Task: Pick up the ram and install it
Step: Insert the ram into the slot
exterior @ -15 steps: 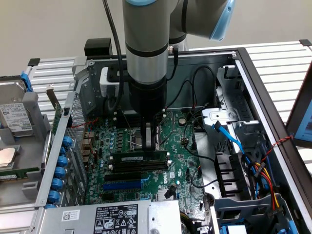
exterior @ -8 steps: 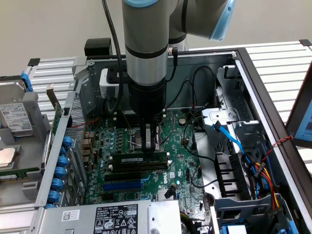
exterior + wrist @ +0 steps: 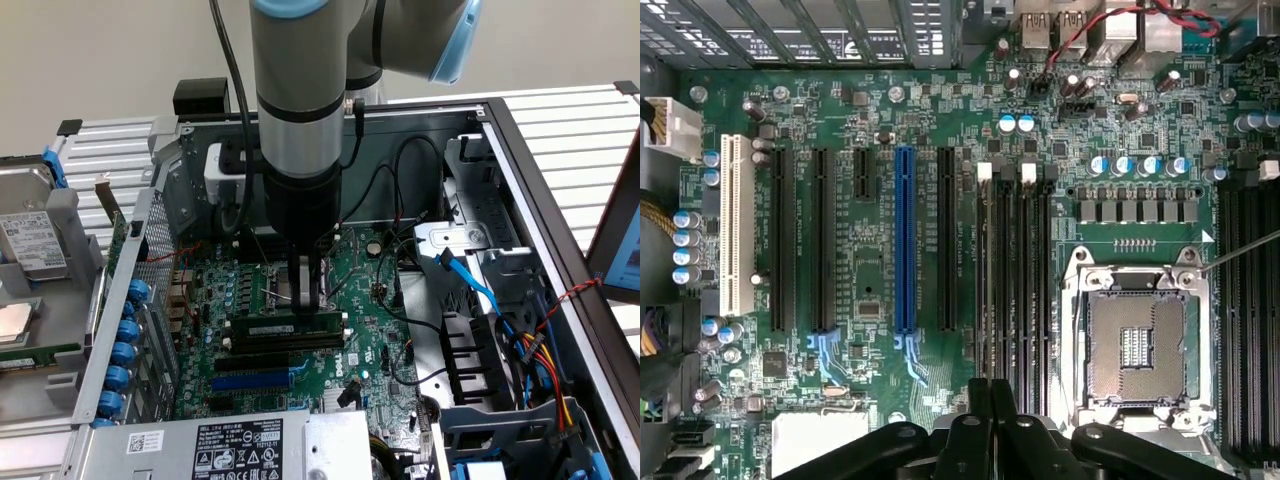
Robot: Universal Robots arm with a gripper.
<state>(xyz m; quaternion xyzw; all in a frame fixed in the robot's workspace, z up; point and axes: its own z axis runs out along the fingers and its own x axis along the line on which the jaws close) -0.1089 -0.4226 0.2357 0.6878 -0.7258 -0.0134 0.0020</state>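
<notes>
The ram, a narrow green stick with a white sticker, stands on edge along the black memory slots of the motherboard. It lies level with the slots. My gripper hangs straight down just above the ram's end on the exterior view's right. In the wrist view my gripper has its black fingers pressed together, in line with the long black memory slots. I cannot tell whether the fingertips touch the ram. The empty CPU socket lies beside those slots.
A blue slot and more black slots lie nearer the camera. Blue and black cables and a drive cage fill the case on the exterior view's right. A power supply sits in front. A hard drive rests outside the case.
</notes>
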